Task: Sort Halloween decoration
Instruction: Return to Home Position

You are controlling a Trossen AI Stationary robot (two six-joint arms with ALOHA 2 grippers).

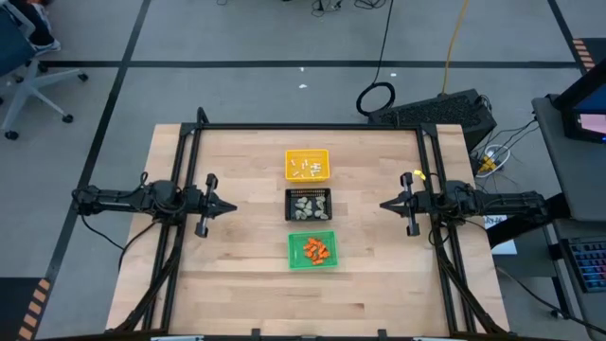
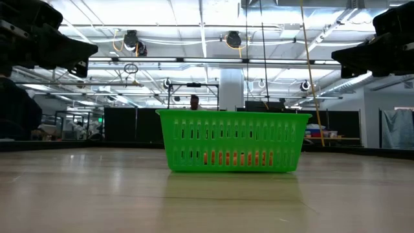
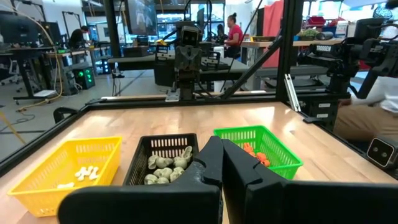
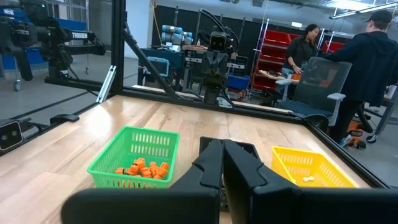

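Three small baskets stand in a row at the table's middle. The yellow basket [image 1: 307, 164] at the far end holds thin white sticks [image 3: 86, 173]. The black basket [image 1: 309, 204] in the middle holds beige-grey lumps [image 3: 166, 167]. The green basket [image 1: 312, 250] nearest the front holds orange bits [image 4: 142, 168]. My left gripper [image 1: 231, 206] hangs shut at the table's left, pointing level toward the baskets, well short of them. My right gripper [image 1: 385, 204] hangs shut at the table's right, also level and facing the baskets. Neither holds anything.
A black frame [image 1: 308, 127] of rails runs along the table's far edge and down both sides past the arms. Bare wood lies between each gripper and the baskets and along the near edge. People stand in the room beyond the table.
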